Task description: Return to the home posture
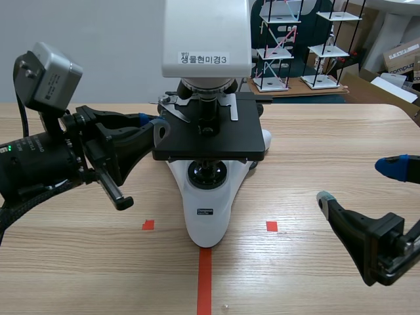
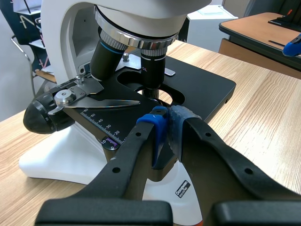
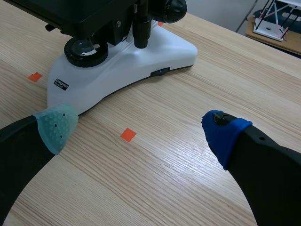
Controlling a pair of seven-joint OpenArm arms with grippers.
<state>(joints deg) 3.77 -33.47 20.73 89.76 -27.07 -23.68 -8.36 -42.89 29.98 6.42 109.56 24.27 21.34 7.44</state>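
Note:
A white microscope with a black stage stands at the table's middle, labelled on its head. My left gripper is shut with nothing between its pads. Its tips rest right at the stage's left edge. In the left wrist view the left gripper has its pads pressed together just before the stage, below the objective lenses. My right gripper hovers open over the table at the right, apart from the microscope. In the right wrist view the right gripper spans bare wood beside the microscope's white base.
Wire racks and a cardboard box stand behind the table at the back right. A second table shows beyond the stage in the left wrist view. Orange-red tape marks lie on the wood near the microscope's foot.

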